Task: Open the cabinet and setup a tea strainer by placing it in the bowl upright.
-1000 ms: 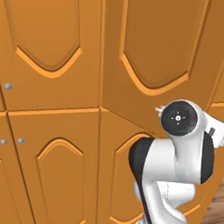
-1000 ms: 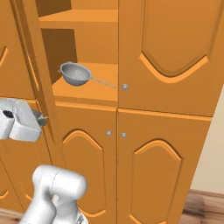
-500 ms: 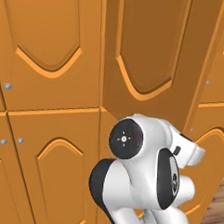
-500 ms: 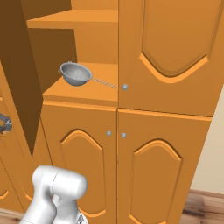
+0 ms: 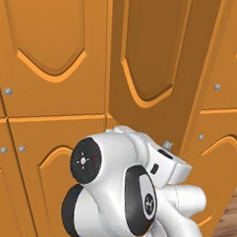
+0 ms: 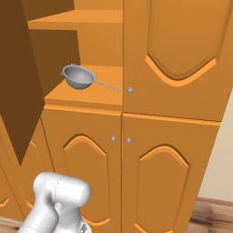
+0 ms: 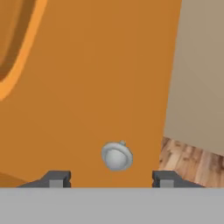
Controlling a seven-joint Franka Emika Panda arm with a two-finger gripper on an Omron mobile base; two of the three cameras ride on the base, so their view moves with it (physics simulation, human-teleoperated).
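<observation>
The cabinet (image 6: pixel 18 82) stands with its tall door swung wide open. In the right base view the door hangs at an angle along the left side, its dark inner face turned toward the open compartment. In the left base view the same door (image 5: pixel 157 68) shows its outer face, with the raised panel ending in a downward point.

Inside, the tea strainer (image 6: pixel 78 76) sits on the lower shelf (image 6: pixel 86 93), near the shelf's back left corner and close to the dark side wall. It rests roughly upright with its thick rim upward, and its thin handle runs toward the shelf's right edge, ending near the closed neighbouring door (image 6: pixel 177 54). Another shelf (image 6: pixel 77 20) spans the compartment above it.

In the hand view the gripper (image 7: pixel 108 178) faces the door's outer surface, close to its free edge. Its fingertips (image 7: pixel 56 178) are spread wide apart, released and holding nothing. The small round silver knob (image 7: pixel 117 156) lies between them, just above their level and touching neither. Beyond the door's edge a pale wall (image 7: pixel 201 65) and a strip of wooden floor (image 7: pixel 188 162) are visible.

In the left base view the arm's white links bunch low in front of the lower doors (image 5: pixel 44 170), and the knob (image 5: pixel 166 144) shows just above the wrist.
</observation>
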